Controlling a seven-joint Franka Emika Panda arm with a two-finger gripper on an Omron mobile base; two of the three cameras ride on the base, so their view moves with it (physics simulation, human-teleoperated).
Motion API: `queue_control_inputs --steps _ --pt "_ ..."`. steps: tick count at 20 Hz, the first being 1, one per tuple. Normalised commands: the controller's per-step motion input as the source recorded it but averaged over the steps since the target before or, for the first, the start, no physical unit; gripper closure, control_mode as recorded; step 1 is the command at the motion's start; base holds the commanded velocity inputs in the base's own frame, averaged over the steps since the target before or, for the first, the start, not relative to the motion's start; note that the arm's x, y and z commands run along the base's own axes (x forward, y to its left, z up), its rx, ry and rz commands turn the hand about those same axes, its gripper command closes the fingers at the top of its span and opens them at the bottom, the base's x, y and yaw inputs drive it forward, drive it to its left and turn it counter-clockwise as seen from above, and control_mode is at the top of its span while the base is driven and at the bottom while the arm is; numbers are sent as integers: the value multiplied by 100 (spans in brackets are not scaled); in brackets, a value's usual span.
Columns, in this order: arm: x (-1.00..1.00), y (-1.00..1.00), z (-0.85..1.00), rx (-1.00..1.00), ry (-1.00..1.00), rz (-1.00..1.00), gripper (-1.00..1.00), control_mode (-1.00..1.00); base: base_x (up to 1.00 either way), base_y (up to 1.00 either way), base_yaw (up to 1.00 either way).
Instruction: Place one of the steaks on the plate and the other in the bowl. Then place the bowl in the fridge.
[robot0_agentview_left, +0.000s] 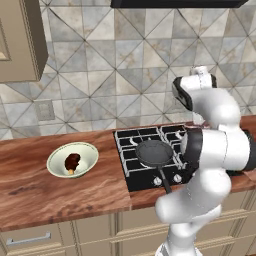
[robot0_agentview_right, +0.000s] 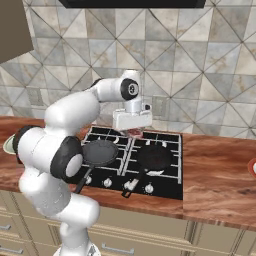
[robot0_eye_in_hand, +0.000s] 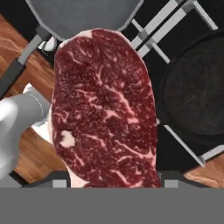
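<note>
I've got the hand (robot0_agentview_right: 134, 131) up above the back of the stove (robot0_agentview_right: 165, 172), and it's clamped on a steak (robot0_eye_in_hand: 105, 109), which sticks out level from the fingers (marbled red, with a pale fatty rim). Below the hand sit two black pans: one frying pan (robot0_agentview_right: 100, 152) toward the robot's left and the other pan (robot0_agentview_right: 154, 157) toward its right. Well off to the hand's left on the wooden counter (robot0_agentview_left: 60, 195), the bowl (robot0_agentview_left: 73, 159) holds a small brown piece of food (robot0_agentview_left: 72, 161).
</note>
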Motion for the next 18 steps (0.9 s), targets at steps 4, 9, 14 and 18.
queue_control_inputs --steps 4,9,14,18 --pt "-99 85 37 -25 -39 0 100 -100 0 0 0" --pt "-67 12 69 -3 -21 8 100 -100 0 0 0" --pt "-26 12 56 18 1 7 100 -100 0 0 0" --pt "-26 56 9 14 -12 7 100 -100 0 0 0"
